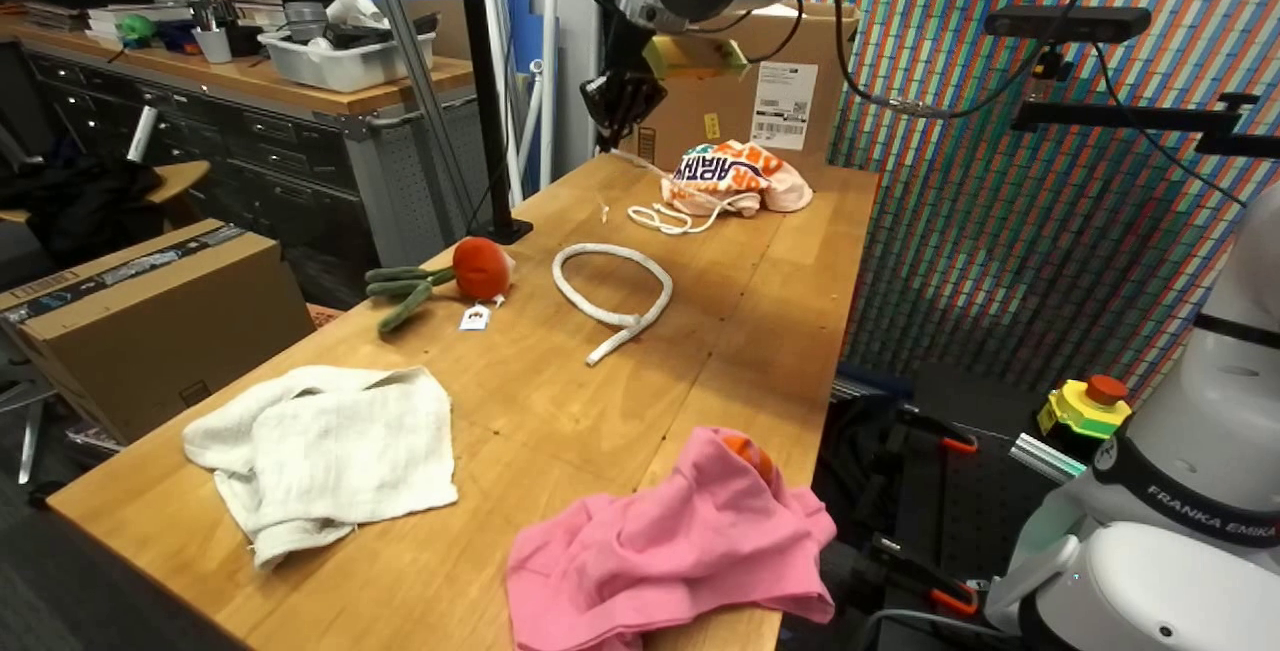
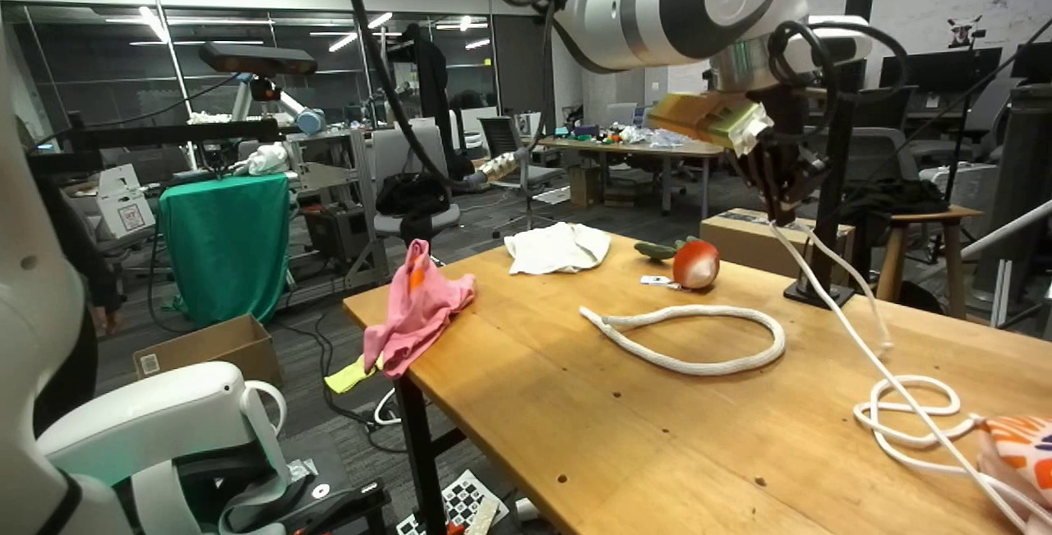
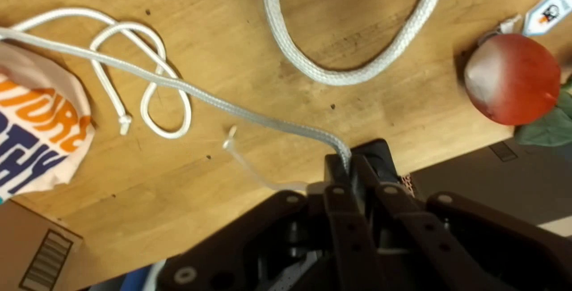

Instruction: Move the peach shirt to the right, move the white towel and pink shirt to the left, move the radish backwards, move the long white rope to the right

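The gripper [image 3: 347, 163] clamps a thin cord [image 3: 268, 122] between its fingers. At nine o'clock in the wrist view lies the peach shirt [image 3: 44, 116].

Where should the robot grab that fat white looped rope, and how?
Probably the rounded bend of the thick white rope, from straight above, squeezing across it. It's a single, uncovered strand there, lying flat on the wooden tabletop. But first the black gripper must release the thin white cord.
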You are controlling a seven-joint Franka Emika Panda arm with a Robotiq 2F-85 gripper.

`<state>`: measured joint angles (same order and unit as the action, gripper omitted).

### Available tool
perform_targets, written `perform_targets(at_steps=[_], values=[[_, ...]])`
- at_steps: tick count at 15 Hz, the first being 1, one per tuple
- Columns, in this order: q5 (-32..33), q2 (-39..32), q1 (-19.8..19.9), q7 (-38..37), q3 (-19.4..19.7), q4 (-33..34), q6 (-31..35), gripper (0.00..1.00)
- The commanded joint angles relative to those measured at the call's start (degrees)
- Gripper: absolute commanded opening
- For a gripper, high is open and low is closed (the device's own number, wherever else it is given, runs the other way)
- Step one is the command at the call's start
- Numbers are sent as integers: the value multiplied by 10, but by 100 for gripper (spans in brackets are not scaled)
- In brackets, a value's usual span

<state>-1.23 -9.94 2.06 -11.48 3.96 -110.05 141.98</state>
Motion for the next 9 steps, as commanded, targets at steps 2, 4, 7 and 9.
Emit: perform_targets(at_steps=[2,4,7,9], values=[[6,61,-7,0,-8,4,18,8],[12,86,-9,-13,-10,11,27,9],[29,150,-9,-42,-17,11,21,8],[47,176,-5,-67,-26,30,19,8]])
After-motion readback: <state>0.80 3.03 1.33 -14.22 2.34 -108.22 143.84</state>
